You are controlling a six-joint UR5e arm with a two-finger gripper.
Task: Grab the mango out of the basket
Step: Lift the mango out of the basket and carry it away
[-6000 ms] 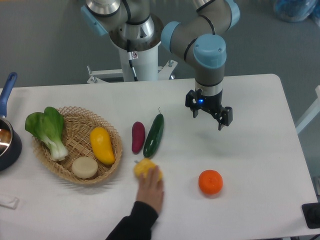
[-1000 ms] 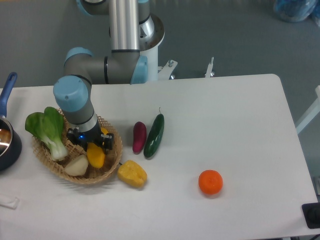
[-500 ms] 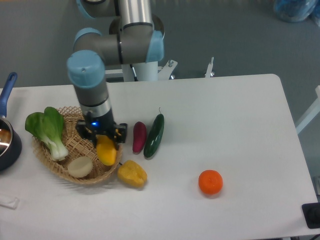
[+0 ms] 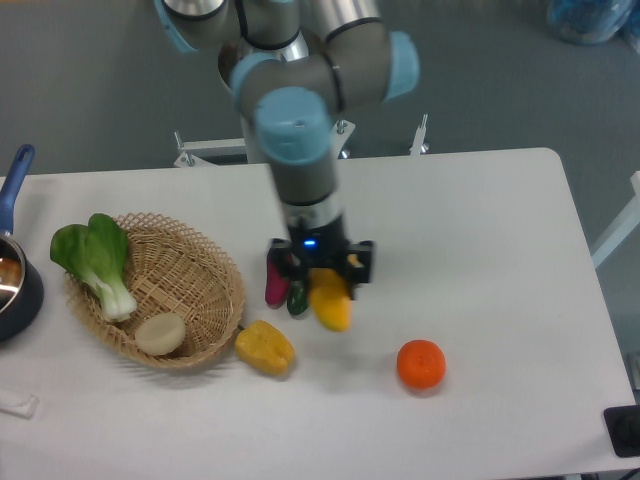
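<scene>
My gripper (image 4: 322, 272) is shut on the mango (image 4: 331, 299), a smooth yellow-orange oval that hangs below the fingers, above the table to the right of the basket. The wicker basket (image 4: 205, 275) sits at the left of the table, well apart from the gripper. It holds a bok choy (image 4: 97, 260) and a pale round piece (image 4: 164, 333).
A lumpy yellow pepper (image 4: 265, 347) lies by the basket's right rim. A purple eggplant (image 4: 274, 285) and a dark green cucumber (image 4: 297, 297) are partly hidden behind my gripper. An orange (image 4: 421, 364) lies to the right. A blue-handled pot (image 4: 12, 268) stands at the left edge.
My gripper has lifted the mango out of the basket and carried it to the right, past the eggplant and cucumber. The pepper has moved left, to the basket's rim; the orange and basket have stayed in place.
</scene>
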